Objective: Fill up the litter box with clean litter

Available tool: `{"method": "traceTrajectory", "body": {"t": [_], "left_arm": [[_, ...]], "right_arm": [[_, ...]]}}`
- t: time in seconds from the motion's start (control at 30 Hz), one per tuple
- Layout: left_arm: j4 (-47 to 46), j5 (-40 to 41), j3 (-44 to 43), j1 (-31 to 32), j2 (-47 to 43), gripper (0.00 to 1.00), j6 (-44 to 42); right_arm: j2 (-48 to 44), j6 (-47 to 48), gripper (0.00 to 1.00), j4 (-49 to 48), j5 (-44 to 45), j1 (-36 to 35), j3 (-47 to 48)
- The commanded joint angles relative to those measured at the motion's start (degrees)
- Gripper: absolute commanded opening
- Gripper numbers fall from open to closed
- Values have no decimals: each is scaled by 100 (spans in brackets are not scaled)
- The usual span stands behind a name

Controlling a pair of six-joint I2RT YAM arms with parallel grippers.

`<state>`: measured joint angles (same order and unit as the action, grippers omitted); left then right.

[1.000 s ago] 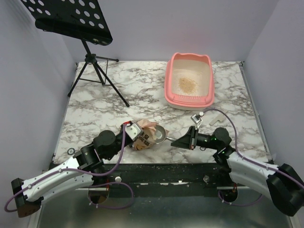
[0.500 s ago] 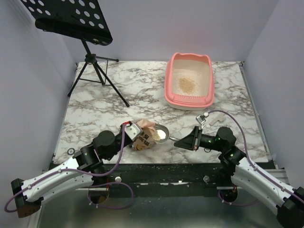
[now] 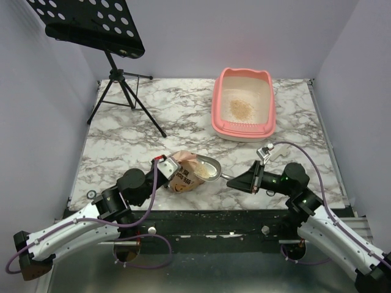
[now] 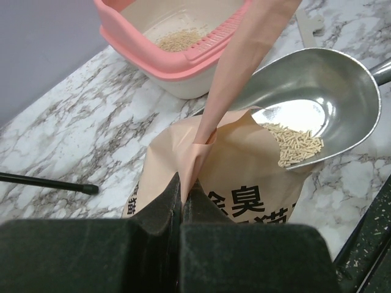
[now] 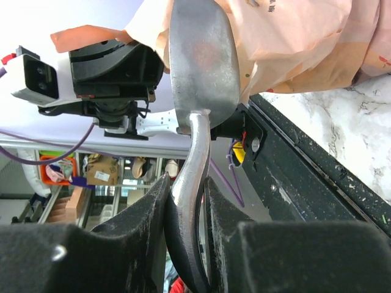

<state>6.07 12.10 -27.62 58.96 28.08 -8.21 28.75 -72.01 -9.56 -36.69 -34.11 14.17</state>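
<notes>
Bag lettering partly hidden, music stand cropped at top

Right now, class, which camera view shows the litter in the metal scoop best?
The left wrist view: the scoop opens toward the camera, so the litter in its bowl shows as separate granules. The top external view shows only a small pale patch. The right wrist view shows the scoop's underside and handle, no litter.

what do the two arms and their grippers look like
The left arm and right arm match: white shells on the long links, black joints, a looping purple cable. Green lights show on the right one. The left gripper and right gripper have matte black fingers.
</notes>
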Motion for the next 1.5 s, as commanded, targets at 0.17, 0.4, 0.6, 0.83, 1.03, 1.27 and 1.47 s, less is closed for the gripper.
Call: {"method": "traceTrajectory", "body": {"t": [0.17,0.4,0.6,0.83,1.03,1.27,1.47], "left_arm": [[-413,943,11,19,-443,0,-137],[-422,1479,2,19,-619,0,-164],[-378,1787,-25,19,-733,0,-172],[-290,1752,-60,19,-812,0,-120],[-273,1682,-60,19,-970,0,-102],[-229,1638,-69,19,-1023,0,-67],[-229,1629,-60,19,-1067,0,-67]], "right_arm": [[-396,152,1,815,241,27,788],[-599,82,1,1395,592,27,1087],[-529,-59,1,1651,1285,27,1377],[41,-77,1,1677,2656,27,1886],[859,239,1,1177,3650,27,2572],[1852,565,1,378,4635,483,2933],[2406,942,1,86,4619,1291,3029]]}}
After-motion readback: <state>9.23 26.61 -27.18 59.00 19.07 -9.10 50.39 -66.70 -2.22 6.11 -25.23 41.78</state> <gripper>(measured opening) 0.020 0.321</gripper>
